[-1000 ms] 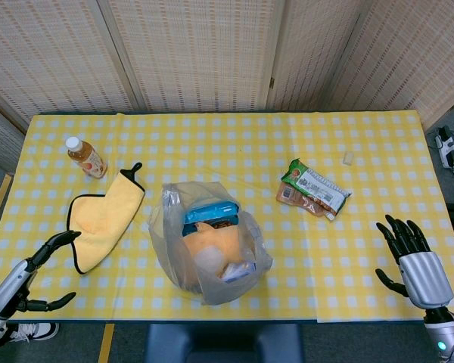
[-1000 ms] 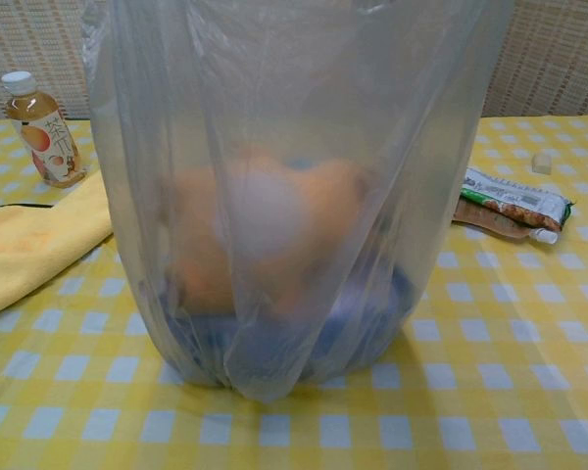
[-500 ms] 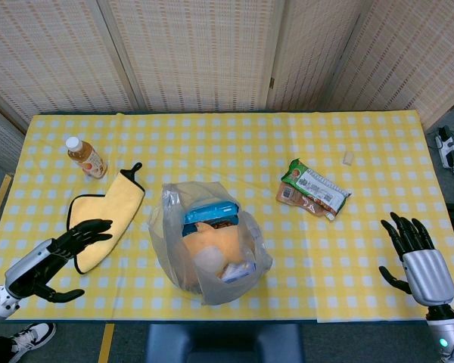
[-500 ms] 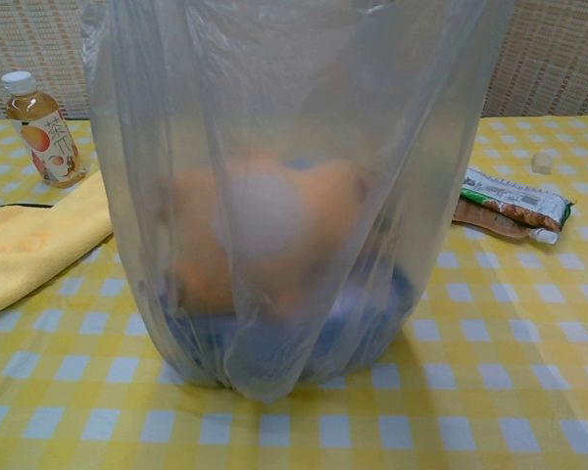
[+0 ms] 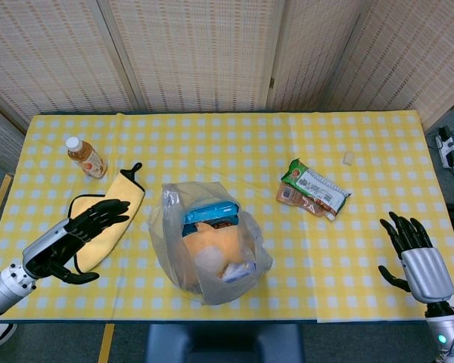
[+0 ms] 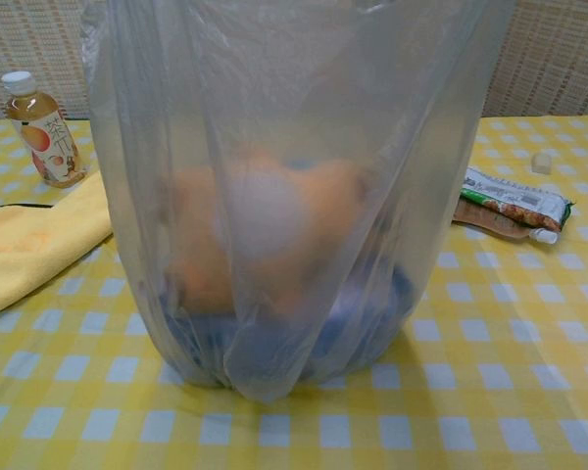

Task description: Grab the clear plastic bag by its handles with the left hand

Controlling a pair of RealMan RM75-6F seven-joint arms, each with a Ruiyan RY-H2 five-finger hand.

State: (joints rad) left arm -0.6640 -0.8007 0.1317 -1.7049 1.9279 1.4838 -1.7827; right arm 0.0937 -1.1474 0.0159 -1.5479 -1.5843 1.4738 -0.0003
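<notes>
One clear plastic bag (image 5: 209, 243) stands full, off to the right of the left hand (image 5: 74, 236), handles ungrabbed: the reach looks barely begun. That hand hovers fingers spread, empty, over one yellow cloth (image 5: 115, 208). Right hand (image 5: 416, 257) splayed, empty, well apart. Beyond: two snack packets (image 5: 312, 189), one bottle (image 5: 85, 157).
</notes>
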